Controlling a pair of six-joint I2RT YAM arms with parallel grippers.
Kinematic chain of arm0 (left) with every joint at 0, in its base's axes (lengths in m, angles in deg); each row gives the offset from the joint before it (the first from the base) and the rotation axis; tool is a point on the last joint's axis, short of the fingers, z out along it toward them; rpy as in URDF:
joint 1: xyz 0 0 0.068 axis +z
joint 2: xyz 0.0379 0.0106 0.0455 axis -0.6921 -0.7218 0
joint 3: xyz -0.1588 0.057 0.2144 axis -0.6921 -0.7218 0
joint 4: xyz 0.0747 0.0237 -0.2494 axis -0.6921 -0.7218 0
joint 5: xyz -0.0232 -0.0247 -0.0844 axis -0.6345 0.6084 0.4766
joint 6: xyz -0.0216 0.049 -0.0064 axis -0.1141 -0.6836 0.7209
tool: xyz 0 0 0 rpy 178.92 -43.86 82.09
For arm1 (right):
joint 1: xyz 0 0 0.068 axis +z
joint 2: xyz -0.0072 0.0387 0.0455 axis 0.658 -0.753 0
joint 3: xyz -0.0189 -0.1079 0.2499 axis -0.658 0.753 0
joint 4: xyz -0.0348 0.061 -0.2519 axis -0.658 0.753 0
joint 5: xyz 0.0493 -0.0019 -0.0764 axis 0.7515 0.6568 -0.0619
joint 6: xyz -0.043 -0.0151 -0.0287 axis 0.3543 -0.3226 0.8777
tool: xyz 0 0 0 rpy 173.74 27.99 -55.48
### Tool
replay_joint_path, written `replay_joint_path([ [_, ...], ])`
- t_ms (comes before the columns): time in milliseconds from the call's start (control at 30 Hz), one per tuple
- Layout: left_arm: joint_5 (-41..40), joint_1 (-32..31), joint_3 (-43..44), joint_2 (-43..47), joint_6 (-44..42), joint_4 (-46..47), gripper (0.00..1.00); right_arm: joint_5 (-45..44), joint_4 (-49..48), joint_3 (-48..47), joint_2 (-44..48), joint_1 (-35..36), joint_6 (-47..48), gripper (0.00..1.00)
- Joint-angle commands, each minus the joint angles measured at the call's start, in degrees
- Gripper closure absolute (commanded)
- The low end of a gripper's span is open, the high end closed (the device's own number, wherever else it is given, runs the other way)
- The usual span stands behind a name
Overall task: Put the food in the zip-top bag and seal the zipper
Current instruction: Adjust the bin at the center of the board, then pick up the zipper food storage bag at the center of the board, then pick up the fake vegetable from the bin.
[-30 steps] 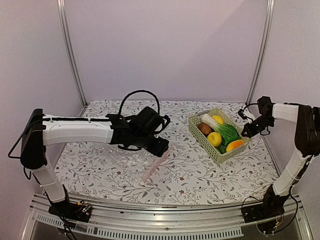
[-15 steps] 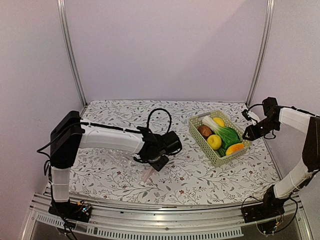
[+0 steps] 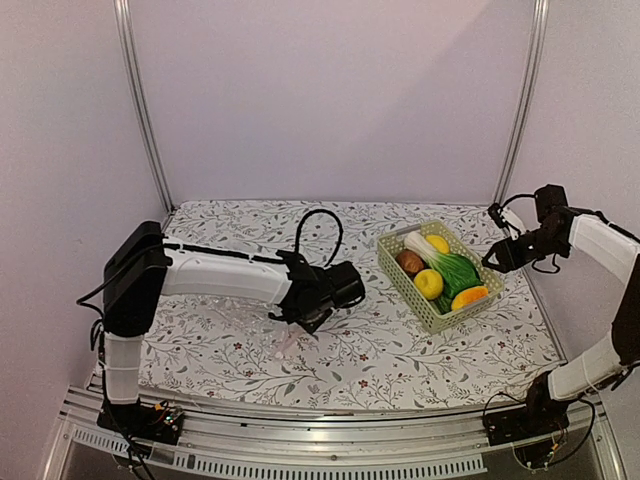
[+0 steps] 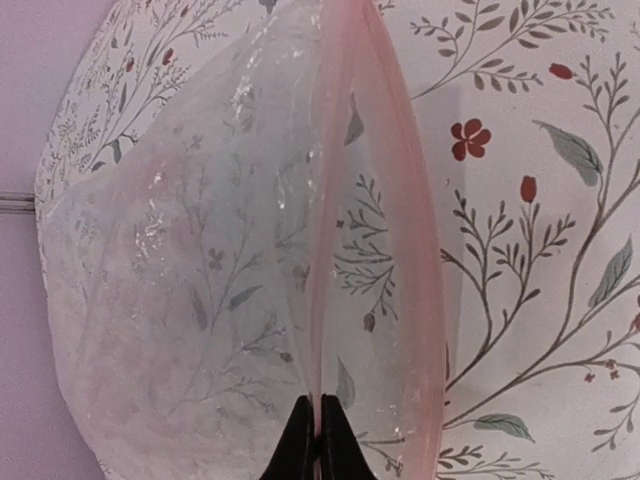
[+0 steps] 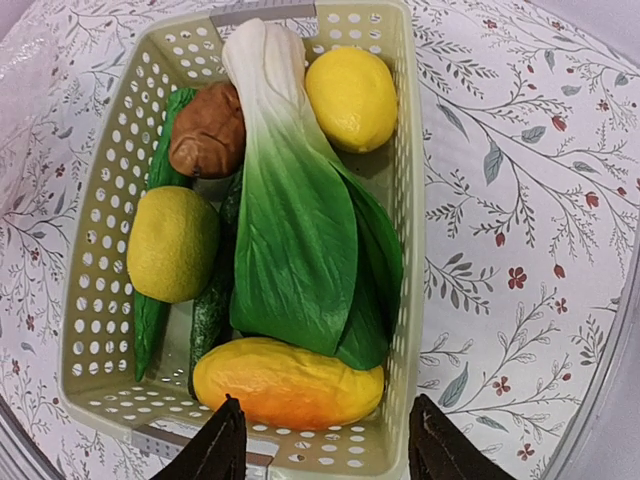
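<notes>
The left gripper is low over the table, left of centre. Its jaws are together, pinched on the pale pink zipper of the zip-top bag. In the left wrist view the strip runs straight away from the fingertips, and its two pink edges come together further along. The clear, crinkled bag lies flat on the floral table to the left of the strip and holds no food.

The right gripper hangs above the near end of the pale green lattice basket, jaws apart and touching nothing.

All the food is in the basket, on the right half of the table, well apart from the bag:
- leafy green vegetable, lying lengthwise
- two yellow round fruits
- reddish-brown round piece
- orange piece
- dark green cucumber, partly under the leaves
</notes>
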Motion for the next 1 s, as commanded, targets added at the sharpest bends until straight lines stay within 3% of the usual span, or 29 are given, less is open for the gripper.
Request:
replay_joint_path([
  [0, -0.4, 2.2, 1.6, 6.4, -3.2, 2.3, 1.00, 6.2, 1.0, -2.5, 2.2, 1.4, 0.7, 0.44],
  [233, 8.3, 7.7, 0.3, 14.8, -8.8, 11.0, 1.00, 3.2, 0.8, -6.6, -1.8, 7.5, 0.6, 0.44],
  [433, 14.2, 10.8, 1.6, 16.1, -15.8, 15.5, 1.00, 0.8, 1.1, -11.2, -7.7, 8.7, 1.4, 0.43],
  [967, 16.8, 12.3, -2.8, 19.7, -16.3, 20.7, 1.00, -8.9, 0.8, -12.5, -20.0, 10.2, 2.8, 0.31],
])
